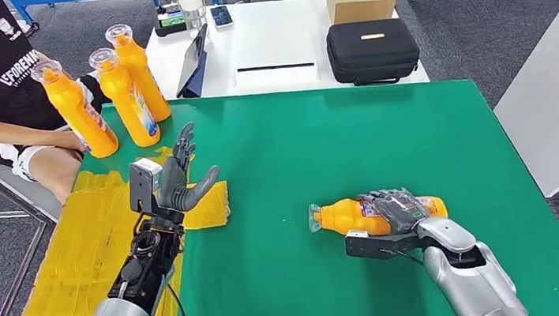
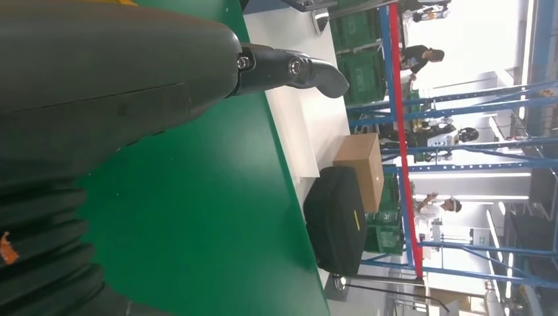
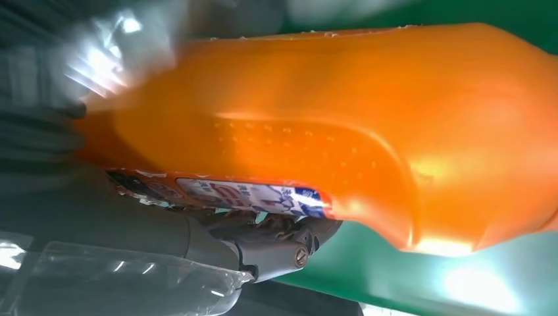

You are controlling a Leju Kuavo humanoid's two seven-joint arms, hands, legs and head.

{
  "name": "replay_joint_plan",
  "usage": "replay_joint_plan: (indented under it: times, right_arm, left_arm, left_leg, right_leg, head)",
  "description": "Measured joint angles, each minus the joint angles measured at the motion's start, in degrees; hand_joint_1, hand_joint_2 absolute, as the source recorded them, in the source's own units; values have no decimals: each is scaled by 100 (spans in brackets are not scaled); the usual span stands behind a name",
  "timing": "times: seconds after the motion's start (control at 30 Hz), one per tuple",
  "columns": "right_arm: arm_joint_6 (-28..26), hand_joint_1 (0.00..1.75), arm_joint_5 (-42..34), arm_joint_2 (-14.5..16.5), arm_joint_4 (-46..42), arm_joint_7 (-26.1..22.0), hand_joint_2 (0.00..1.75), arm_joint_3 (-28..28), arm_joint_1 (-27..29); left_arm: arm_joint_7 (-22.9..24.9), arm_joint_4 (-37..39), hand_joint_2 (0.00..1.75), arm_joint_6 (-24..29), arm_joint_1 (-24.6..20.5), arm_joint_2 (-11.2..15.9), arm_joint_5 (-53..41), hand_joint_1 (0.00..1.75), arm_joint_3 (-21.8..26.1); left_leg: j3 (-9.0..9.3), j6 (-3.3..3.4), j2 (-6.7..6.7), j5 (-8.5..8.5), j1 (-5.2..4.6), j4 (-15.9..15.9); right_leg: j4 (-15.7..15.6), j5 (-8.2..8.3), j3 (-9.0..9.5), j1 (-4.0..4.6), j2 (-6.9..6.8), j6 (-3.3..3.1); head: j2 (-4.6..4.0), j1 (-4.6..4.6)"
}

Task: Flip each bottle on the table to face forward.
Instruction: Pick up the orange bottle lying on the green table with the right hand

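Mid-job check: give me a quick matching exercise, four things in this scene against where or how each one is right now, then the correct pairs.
Things:
1. right hand
2. left hand
3. three upright bottles
4. black case

States:
A. on the white table beyond the green one
B. standing at the green table's far left corner
C. raised above the table, fingers spread, holding nothing
D. gripping the bottle that lies on its side

Pairs: 1-D, 2-C, 3-B, 4-A
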Motion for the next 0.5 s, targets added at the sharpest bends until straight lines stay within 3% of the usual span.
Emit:
replay_joint_plan:
  times: [0.17, 0.5]
  right_arm:
    - [-1, 175, -77, -113, 29, 49, 175, 59, -13]
    - [-1188, 175, -271, 13, -78, -65, 175, 49, 98]
  left_arm:
    - [5, 32, 175, -50, -20, 1, 50, 0, -33]
    - [7, 34, 175, -71, -5, 1, 58, 0, -45]
  left_leg:
    - [4, 5, -5, 3, 0, 0]
    - [-29, 8, -2, 4, 1, 0]
  right_leg:
    - [-16, 6, 18, 0, -3, 9]
    - [-27, 16, 2, -1, -1, 24]
  head:
    - [0, 0]
    - [0, 1]
